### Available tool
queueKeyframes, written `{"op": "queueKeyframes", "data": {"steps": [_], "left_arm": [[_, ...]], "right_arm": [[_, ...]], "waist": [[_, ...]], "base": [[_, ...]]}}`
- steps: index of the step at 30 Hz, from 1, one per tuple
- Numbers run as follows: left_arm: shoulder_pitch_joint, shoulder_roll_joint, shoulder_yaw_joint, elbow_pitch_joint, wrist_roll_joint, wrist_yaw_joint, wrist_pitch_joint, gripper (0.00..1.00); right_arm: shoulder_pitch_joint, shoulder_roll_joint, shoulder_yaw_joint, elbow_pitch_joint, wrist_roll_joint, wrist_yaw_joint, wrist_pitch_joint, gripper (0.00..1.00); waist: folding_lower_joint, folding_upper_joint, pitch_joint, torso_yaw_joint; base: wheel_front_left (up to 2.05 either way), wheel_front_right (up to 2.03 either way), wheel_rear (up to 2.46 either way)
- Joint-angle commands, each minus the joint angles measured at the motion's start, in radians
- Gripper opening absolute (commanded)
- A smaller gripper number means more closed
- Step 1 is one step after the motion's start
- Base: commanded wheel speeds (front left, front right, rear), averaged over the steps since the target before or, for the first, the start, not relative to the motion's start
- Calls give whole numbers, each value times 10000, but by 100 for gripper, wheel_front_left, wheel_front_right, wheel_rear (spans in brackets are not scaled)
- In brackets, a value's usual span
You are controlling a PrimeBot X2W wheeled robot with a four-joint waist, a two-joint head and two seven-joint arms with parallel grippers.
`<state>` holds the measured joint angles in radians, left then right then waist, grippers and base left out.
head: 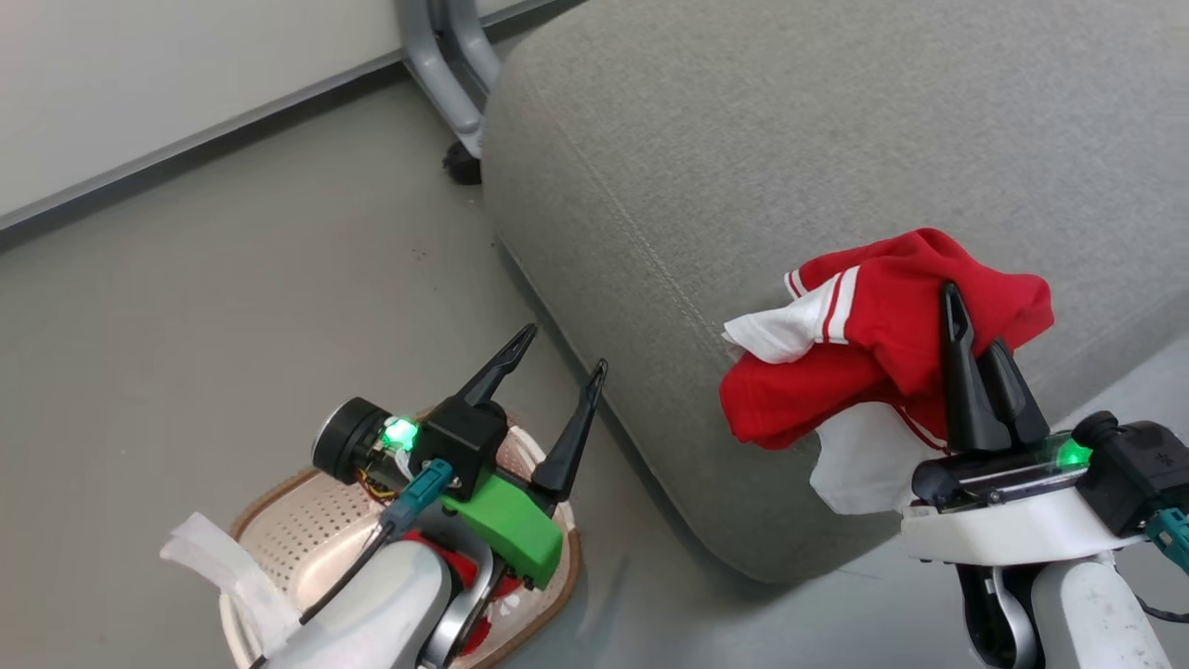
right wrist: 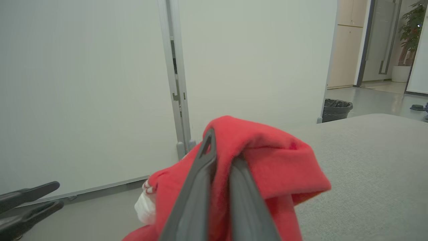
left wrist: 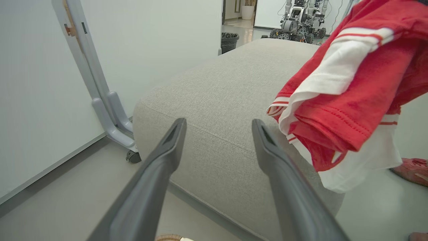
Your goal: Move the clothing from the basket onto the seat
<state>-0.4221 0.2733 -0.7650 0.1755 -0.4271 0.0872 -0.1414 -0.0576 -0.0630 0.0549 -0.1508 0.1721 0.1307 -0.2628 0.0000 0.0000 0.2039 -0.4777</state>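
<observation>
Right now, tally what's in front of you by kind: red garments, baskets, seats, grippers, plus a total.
Red garments: 2 visible, one garment pinched in the right gripper, another garment partly hidden in the basket
Laundry baskets: 1
Grey seat cushions: 1
Grippers: 2, the left gripper open
Total: 6

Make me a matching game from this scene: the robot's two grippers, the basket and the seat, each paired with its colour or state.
Things:
1. left gripper
2. right gripper
3. basket
4. seat

Descriptions:
A. shut on the red garment
B. light grey fabric
C. open, holding nothing
D. cream with a brown rim

Pairs: 1-C, 2-A, 3-D, 4-B
</observation>
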Motion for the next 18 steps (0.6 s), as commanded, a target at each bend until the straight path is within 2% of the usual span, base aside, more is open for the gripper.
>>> {"op": "queueKeyframes", "data": {"steps": [1,10,18], "left_arm": [[-167,107,-45,-42,85,-79,88,100],[-859,356,-347,-537,445,-309,691,100],[-1892,342,-589,-1112,840,-547,1170,100]], "right_arm": [[112,61,-91,-78,72,1,-31,0],[-1281,131,-625,204,360,1,-32,0],[-4132,112,-1465,544,-70,-1,-31,0]], "waist": [[0,0,699,-863],[0,0,2054,-877],[0,0,3825,297]], "base": [[0,0,0],[0,0,0],[0,0,0]]}}
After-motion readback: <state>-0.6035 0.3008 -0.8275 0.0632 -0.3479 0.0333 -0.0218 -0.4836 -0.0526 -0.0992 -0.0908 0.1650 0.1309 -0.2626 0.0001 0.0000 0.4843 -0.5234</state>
